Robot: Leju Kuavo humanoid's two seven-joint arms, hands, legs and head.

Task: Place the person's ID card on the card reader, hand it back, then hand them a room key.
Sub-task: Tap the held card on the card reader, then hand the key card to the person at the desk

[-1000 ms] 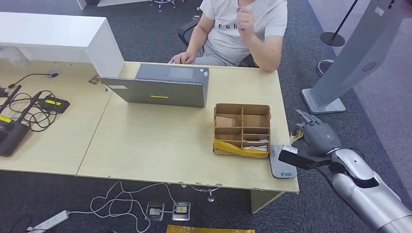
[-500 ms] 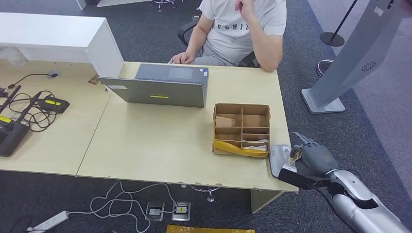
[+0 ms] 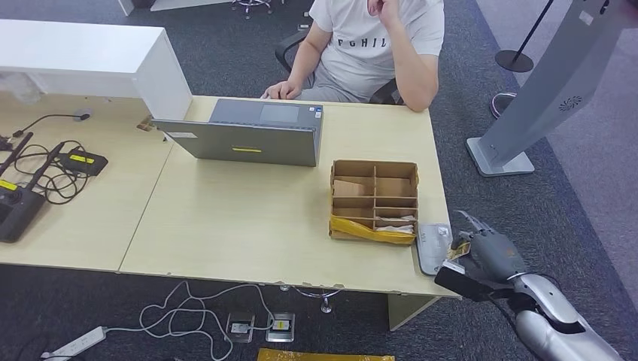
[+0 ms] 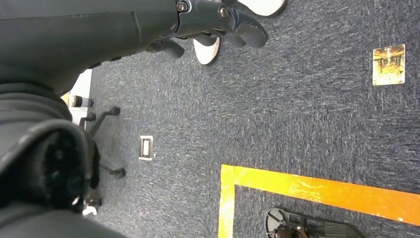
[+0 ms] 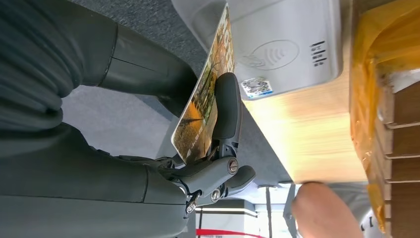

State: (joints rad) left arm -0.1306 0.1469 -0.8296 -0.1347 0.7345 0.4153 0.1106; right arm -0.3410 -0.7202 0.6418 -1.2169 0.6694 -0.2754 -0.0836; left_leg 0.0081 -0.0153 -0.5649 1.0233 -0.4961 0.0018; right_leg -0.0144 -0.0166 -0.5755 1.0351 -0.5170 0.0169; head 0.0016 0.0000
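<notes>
My right hand [image 3: 490, 256] hovers just off the table's front right corner, pinching a card [image 3: 460, 250] with an orange picture on it. In the right wrist view the card [image 5: 204, 96] stands on edge between thumb and a dark finger [image 5: 226, 106], right beside the grey card reader [image 5: 283, 43], with one edge over the reader's rim. The card reader [image 3: 431, 247] lies flat at the table edge, next to the cardboard box. My left hand [image 4: 218, 20] hangs over the carpet, holding nothing.
A partitioned cardboard box [image 3: 375, 197] with a yellow bag [image 3: 369, 231] sits left of the reader. A laptop [image 3: 248, 135] stands further back. A person [image 3: 372, 45] sits across the table [image 3: 241, 226]. A grey kiosk stand [image 3: 527, 113] is off to the right.
My right hand has come down and back toward me with the card, from beyond the table's right edge to beside the reader. The person has lifted a hand to the face.
</notes>
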